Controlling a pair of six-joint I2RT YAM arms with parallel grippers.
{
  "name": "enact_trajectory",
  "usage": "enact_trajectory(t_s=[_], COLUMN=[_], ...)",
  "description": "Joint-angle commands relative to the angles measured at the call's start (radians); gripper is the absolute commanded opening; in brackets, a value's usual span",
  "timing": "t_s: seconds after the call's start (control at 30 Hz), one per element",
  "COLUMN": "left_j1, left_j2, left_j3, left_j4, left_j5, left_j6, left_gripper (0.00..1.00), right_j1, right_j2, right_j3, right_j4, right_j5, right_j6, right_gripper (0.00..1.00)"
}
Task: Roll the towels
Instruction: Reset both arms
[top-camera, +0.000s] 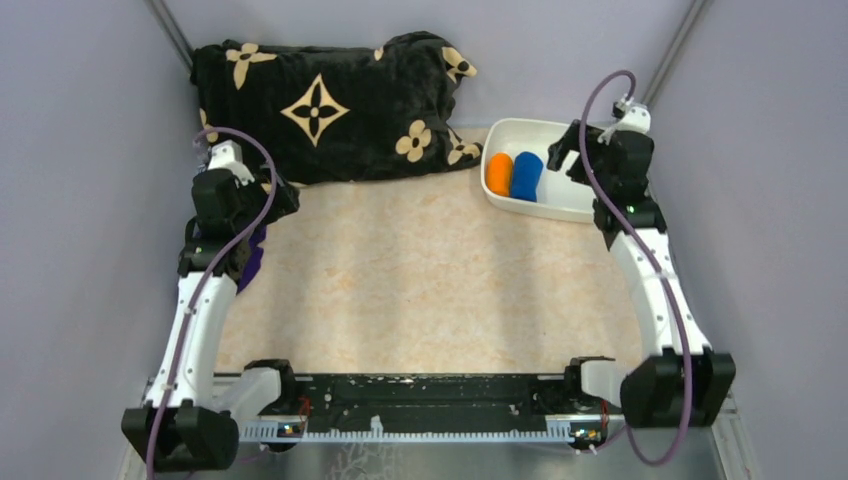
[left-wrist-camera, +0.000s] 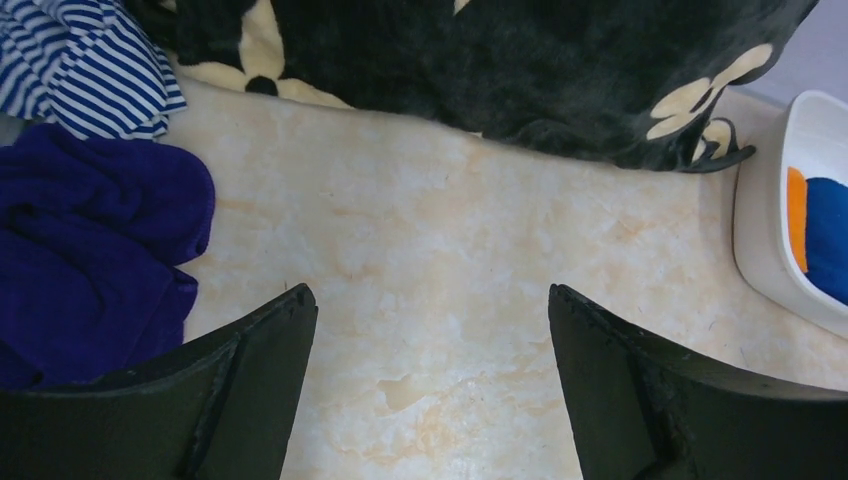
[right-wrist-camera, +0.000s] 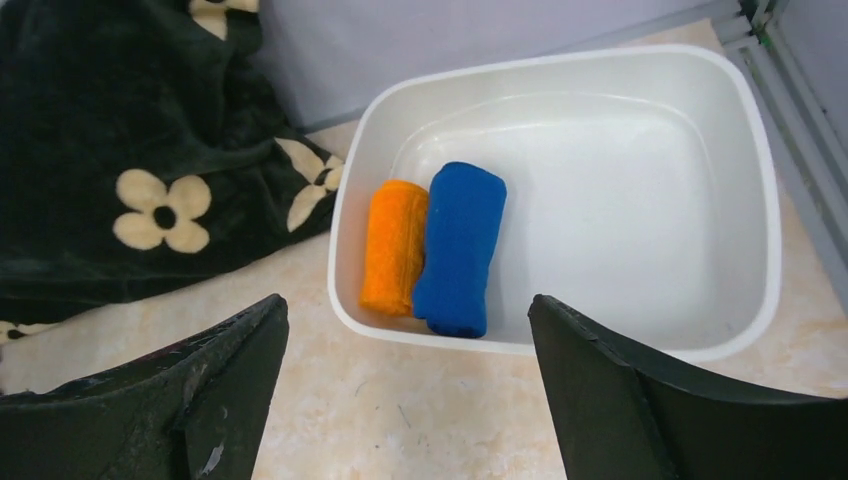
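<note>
A rolled orange towel (right-wrist-camera: 394, 247) and a rolled blue towel (right-wrist-camera: 458, 248) lie side by side in the white tub (right-wrist-camera: 640, 75); both also show in the top view, orange (top-camera: 499, 173) and blue (top-camera: 526, 175). A crumpled purple towel (left-wrist-camera: 85, 255) and a blue-and-white striped towel (left-wrist-camera: 85, 65) lie at the table's left edge. My left gripper (left-wrist-camera: 430, 300) is open and empty over bare table, to the right of the purple towel. My right gripper (right-wrist-camera: 408, 305) is open and empty above the tub.
A large black blanket with cream flower patterns (top-camera: 325, 105) covers the back of the table and shows in both wrist views. The white tub (top-camera: 560, 205) stands at the back right. Grey walls close in the sides.
</note>
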Motion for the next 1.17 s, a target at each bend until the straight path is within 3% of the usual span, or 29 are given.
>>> enact_trajectory(t_s=[0.0, 0.23, 0.37, 0.57, 1.13], left_j1=[-0.023, -0.028, -0.027, -0.031, -0.088], left_j2=[-0.133, -0.362, -0.435, -0.446, -0.462], left_j3=[-0.041, -0.163, -0.234, -0.301, -0.311], left_j4=[0.016, 0.052, 0.085, 0.134, 0.128], left_j5=[-0.073, -0.173, -0.193, -0.17, -0.216], left_j6=[0.015, 0.005, 0.018, 0.021, 0.049], left_gripper=[0.92, 0.95, 0.95, 0.95, 0.96], right_j1=[0.001, 0.001, 0.002, 0.001, 0.001], right_j2=[-0.202, -0.51, -0.604, -0.609, -0.596], right_j3=[-0.108, -0.345, -0.457, -0.493, -0.502], right_j4=[0.052, 0.148, 0.2, 0.198, 0.191], right_j5=[0.03, 0.066, 0.071, 0.075, 0.155], right_j6=[-0.011, 0.014, 0.018, 0.004, -0.033], right_gripper=[0.9, 0.92, 0.92, 0.93, 0.95])
